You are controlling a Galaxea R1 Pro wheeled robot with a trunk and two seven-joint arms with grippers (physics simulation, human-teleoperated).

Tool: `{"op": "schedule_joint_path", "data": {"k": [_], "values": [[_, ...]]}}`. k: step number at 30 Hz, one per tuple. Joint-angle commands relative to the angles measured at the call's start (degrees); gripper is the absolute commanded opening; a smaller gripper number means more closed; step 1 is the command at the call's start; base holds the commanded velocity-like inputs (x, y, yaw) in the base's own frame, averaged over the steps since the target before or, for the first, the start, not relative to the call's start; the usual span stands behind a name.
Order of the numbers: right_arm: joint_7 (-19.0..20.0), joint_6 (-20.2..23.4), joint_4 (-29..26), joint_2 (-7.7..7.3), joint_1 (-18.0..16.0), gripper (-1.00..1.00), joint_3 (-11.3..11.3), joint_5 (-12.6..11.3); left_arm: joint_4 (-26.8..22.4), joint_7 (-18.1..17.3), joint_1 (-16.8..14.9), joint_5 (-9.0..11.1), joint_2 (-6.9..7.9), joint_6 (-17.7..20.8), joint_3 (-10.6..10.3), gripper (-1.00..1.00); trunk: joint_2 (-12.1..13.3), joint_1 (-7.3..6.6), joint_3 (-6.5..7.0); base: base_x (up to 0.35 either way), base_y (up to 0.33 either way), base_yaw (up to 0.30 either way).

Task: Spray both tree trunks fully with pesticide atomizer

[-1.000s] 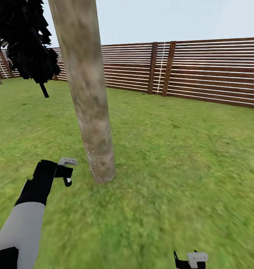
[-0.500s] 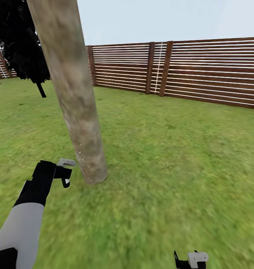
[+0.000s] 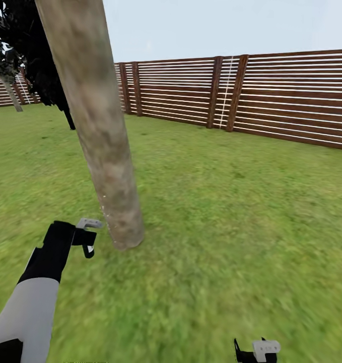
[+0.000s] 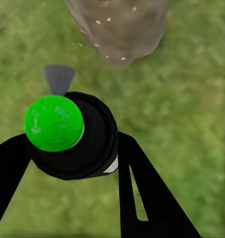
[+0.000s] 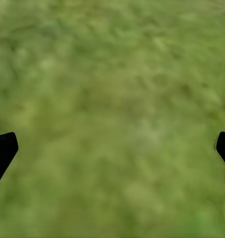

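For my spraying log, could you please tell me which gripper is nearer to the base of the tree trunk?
Left. The left gripper, holding the pesticide atomizer, sits just beside the tree trunk. The right gripper hangs low over the grass, well away from it.

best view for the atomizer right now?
Left wrist view: the pesticide atomizer sits large between the left gripper's fingers, green spot toward the camera, tree trunk ahead. In the head view it is a tiny dark shape at that gripper. The right wrist view gives grass.
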Motion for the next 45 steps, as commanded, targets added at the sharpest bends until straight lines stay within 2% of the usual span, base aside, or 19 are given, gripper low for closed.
{"op": "schedule_joint_path", "data": {"k": [1, 12, 17, 18, 20, 22, 25, 28, 29, 32, 33, 34, 35, 37, 39, 40, 43, 44, 45], "values": [[0.0, 0.0, 0.02, -0.04, 0.0, 1.0, 0.0, -0.02, 0.0, 0.0, 0.03, -0.1, -0.02, -0.01, -0.03, -1.0, 0.0, 0.0, 0.0, 0.001, -0.273, 0.016], [0.0, 0.0, 0.04, 0.01, 0.0, 1.0, 0.0, 0.0, 0.08, 0.0, 0.01, 0.17, -0.24, -0.01, 0.02, -1.0, 0.0, 0.0, 0.0, 0.0, -0.273, 0.009], [0.0, 0.0, 0.04, 0.0, 0.0, 1.0, 0.0, -0.01, 0.08, 0.0, 0.03, 0.14, 0.04, -0.01, 0.17, -1.0, 0.0, 0.0, 0.0, 0.0, -0.273, 0.241], [0.0, 0.0, 0.04, 0.01, 0.0, 1.0, 0.0, -0.01, 0.14, 0.0, 0.15, 0.06, 0.27, -0.01, 0.79, -1.0, 0.0, 0.0, 0.0, 0.0, -0.273, 0.276], [0.0, -0.05, 0.0, -0.04, 0.0, 1.0, 0.0, -0.06, 0.62, 1.06, 0.76, -0.22, 0.6, -0.17, 4.33, -1.0, 0.0, 0.0, 0.0, 0.056, -0.273, 0.119], [-0.01, -0.08, -0.04, -0.07, 0.0, 1.0, -0.07, -0.08, 2.12, 3.24, 1.1, -0.29, 0.72, -0.29, 5.42, -1.0, 0.0, 0.0, 0.0, 0.088, -0.273, 0.027], [0.0, -0.09, -0.05, -0.08, 0.0, 1.0, -0.08, -0.01, 3.95, 4.59, 1.37, 0.22, -0.3, -0.22, 5.21, -1.0, 0.0, 0.0, 0.0, 0.111, -0.273, 0.003], [0.0, -0.09, -0.05, -0.08, 0.0, 1.0, -0.09, -0.03, 4.03, 4.65, 1.2, -0.02, -2.41, -0.19, 4.58, -1.0, 0.0, 0.0, 0.0, 0.126, -0.272, 0.0], [-0.05, -0.09, -0.05, -0.08, 0.0, 1.0, -0.09, -0.06, 4.04, 4.65, 1.2, -0.18, -2.36, -0.18, 4.63, -1.0, 0.0, 0.0, 0.0, 0.152, -0.261, 0.0], [-0.08, -0.09, -0.05, -0.06, 0.0, 1.0, -0.09, -0.08, 4.04, 4.59, 1.37, 0.08, 1.33, -0.21, 5.07, -1.0, 0.0, 0.0, 0.0, 0.174, -0.243, 0.0], [-0.09, -0.09, -0.05, -0.06, 0.0, 1.0, -0.09, -0.08, 4.04, 4.61, 1.43, 0.17, 2.13, -0.2, 5.06, -1.0, 0.0, 0.0, 0.0, 0.178, -0.239, 0.017], [-0.09, -0.09, -0.05, -0.07, 0.0, 1.0, -0.09, -0.08, 4.06, 4.64, 1.5, 0.26, 2.21, -0.19, 4.88, -1.0, 0.0, 0.0, 0.0, 0.179, -0.238, 0.172], [-0.12, -0.09, -0.05, -0.07, 0.0, 1.0, -0.09, -0.08, 4.11, 4.65, 1.5, 0.44, 1.79, -0.18, 4.73, -1.0, 0.0, 0.0, 0.0, 0.179, -0.238, 0.223], [-0.09, -0.09, -0.05, -0.07, 0.0, 1.0, -0.09, -0.08, 4.53, 4.66, 1.49, 0.43, -0.85, -0.18, 4.6, -1.0, 0.0, 0.0, 0.0, 0.18, -0.238, 0.258], [-0.09, -0.09, -0.05, -0.08, 0.0, 1.0, -0.09, -0.08, 4.71, 4.66, 1.51, 0.28, -1.93, -0.26, 4.78, -1.0, 0.0, 0.0, 0.0, 0.18, -0.238, 0.212], [-0.09, -0.09, -0.05, -0.08, 0.0, 1.0, -0.09, -0.08, 5.14, 4.65, 1.54, 0.11, -1.41, -0.28, 4.99, -1.0, 0.0, 0.0, 0.0, 0.18, -0.238, 0.078], [-0.09, -0.09, -0.05, -0.08, 0.0, 1.0, -0.09, -0.08, 6.27, 4.94, 1.63, 0.12, 3.42, -0.32, 6.7, -1.0, 0.0, 0.0, 0.0, 0.184, -0.235, 0.021], [-0.09, -0.09, -0.05, -0.08, 0.0, 1.0, -0.09, -0.08, 8.13, 4.99, 1.65, 0.19, 4.63, -0.36, 7.17, -1.0, 0.0, 0.0, 0.0, 0.191, -0.231, 0.003], [-0.09, -0.09, -0.05, -0.08, 0.0, 1.0, -0.09, -0.08, 9.94, 5.0, 1.82, 0.3, 4.65, -0.41, 7.15, -1.0, 0.0, 0.0, 0.0, 0.19, -0.231, 0.001]]}}
